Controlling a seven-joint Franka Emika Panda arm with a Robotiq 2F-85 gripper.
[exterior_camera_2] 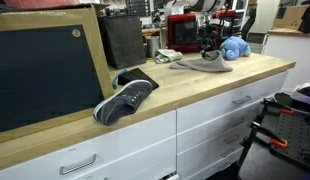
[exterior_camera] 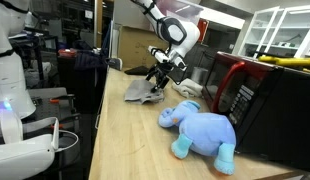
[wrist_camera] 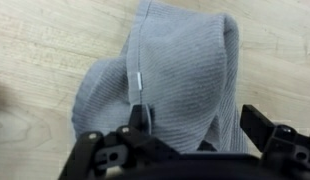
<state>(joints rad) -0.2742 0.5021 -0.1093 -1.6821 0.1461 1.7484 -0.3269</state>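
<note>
Sam: Light wooden tabletop (exterior_camera: 125, 140) comes closest, long and smooth. What's biggest on it?

Lou: That boxy red and black microwave (exterior_camera: 253, 88), hard and shiny. Next comes the fluffy blue toy elephant (exterior_camera: 200, 128), lying down near it.

Sam: And the grey knitted cloth (wrist_camera: 180, 75)?

Lou: It's crumpled on the tabletop, near the elephant, right under the black claw (wrist_camera: 198, 122). The claw is spread wide and pinches nothing.

Sam: How would the cloth feel?

Lou: Soft, light and floppy, I think, with tiny ribs. It would sag and bunch up. A good place to pinch is the raised fold along the seam, by the little white tag (wrist_camera: 138, 80). Flat spots might slip away.
</note>
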